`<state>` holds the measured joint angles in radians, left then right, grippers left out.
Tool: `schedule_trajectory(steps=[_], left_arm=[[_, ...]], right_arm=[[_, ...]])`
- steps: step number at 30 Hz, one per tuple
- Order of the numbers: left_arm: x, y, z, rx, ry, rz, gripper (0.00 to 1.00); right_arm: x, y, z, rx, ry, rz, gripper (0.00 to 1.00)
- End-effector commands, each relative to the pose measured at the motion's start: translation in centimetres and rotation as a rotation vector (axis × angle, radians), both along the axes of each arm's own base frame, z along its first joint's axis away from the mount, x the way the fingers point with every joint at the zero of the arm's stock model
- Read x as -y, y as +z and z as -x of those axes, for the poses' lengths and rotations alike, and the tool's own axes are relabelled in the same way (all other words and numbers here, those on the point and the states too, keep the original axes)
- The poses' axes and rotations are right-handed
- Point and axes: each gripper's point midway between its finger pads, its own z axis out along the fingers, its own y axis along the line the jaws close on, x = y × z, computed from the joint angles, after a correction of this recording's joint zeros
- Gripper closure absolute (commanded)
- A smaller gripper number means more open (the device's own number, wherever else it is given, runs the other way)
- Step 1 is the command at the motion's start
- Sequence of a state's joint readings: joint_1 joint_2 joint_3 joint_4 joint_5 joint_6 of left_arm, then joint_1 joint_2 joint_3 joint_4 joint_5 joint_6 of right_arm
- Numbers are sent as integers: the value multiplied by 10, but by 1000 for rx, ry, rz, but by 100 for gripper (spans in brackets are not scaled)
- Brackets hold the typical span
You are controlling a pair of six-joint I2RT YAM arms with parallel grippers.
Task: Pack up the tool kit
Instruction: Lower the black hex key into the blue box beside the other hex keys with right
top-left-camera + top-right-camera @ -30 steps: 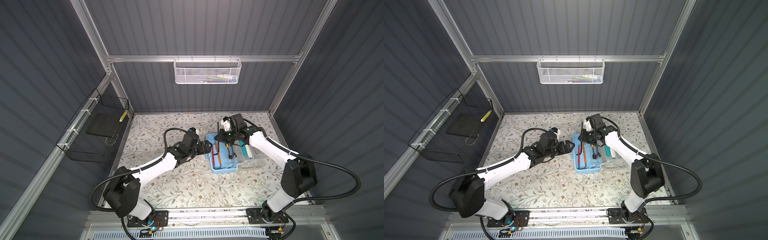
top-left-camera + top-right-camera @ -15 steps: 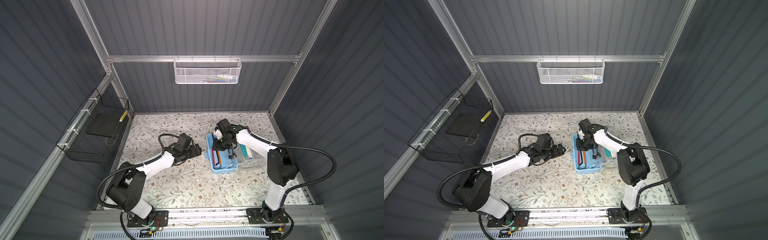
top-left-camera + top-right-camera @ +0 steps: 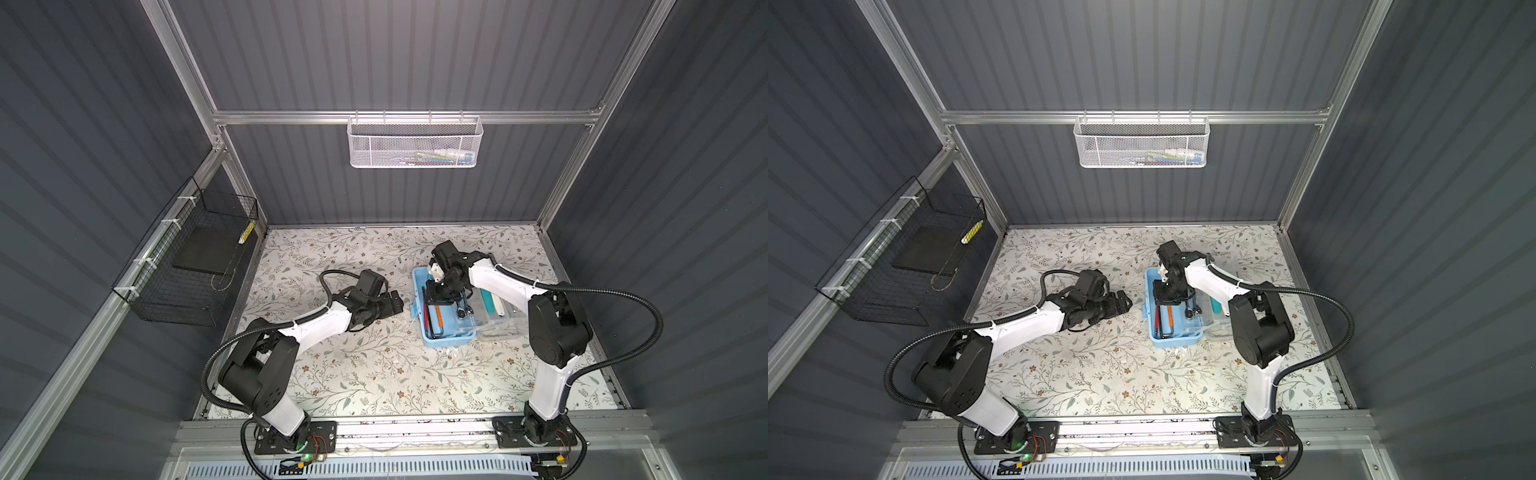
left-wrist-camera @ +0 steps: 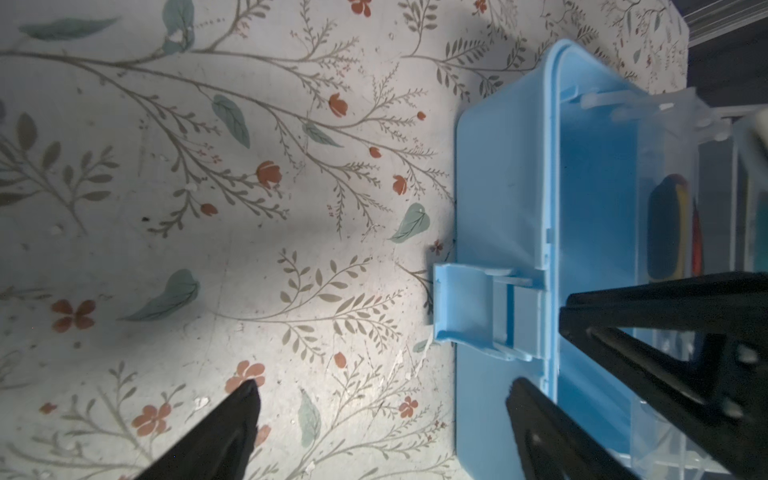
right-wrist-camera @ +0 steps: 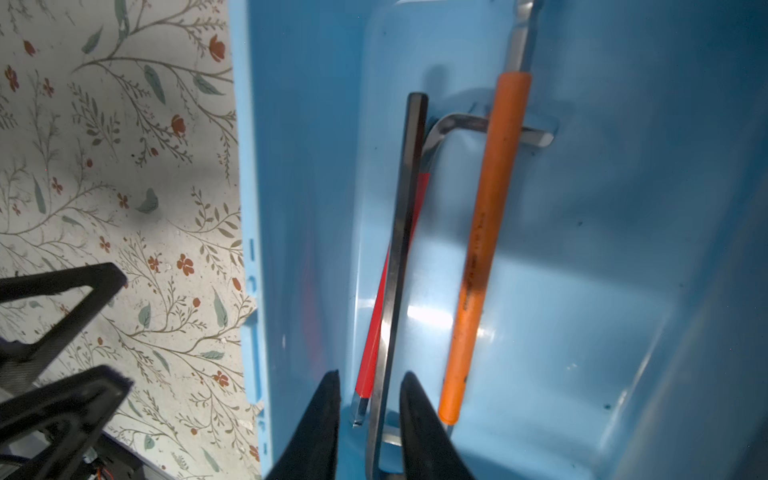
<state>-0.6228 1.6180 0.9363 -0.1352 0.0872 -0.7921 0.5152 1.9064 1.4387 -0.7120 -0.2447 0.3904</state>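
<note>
The white mesh basket [image 3: 415, 143] hangs from the aluminium rail [image 3: 270, 117], upper centre in both top views. The black wire basket [image 3: 187, 270] sits at centre left and contains a flat black slab [image 3: 208, 253]. The floral table surface [image 3: 353, 374] occupies the lower centre.

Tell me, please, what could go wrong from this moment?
The right hand is only slightly open, astride the black hex key inside the tool kit; rising now, it might catch and drag the key out. The left hand sits open close to the kit's latch; a careless move could shove the box.
</note>
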Motion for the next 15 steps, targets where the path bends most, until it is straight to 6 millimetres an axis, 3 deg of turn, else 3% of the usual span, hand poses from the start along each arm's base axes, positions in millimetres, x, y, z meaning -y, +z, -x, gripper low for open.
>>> schedule_trajectory(steps=[1,6,8,15], left_arm=[[14,-7,3,-39,-58,27,7],[31,-17,5,-83,-93,99,11],[31,-20,7,-95,-98,102,14],[24,-22,9,-72,-119,33,17]], right_arm=[[0,8,-3,14,0,13,64],[4,21,-6,56,-17,16,54],[4,30,-7,83,-22,6,53],[5,62,-16,195,-39,-40,30]])
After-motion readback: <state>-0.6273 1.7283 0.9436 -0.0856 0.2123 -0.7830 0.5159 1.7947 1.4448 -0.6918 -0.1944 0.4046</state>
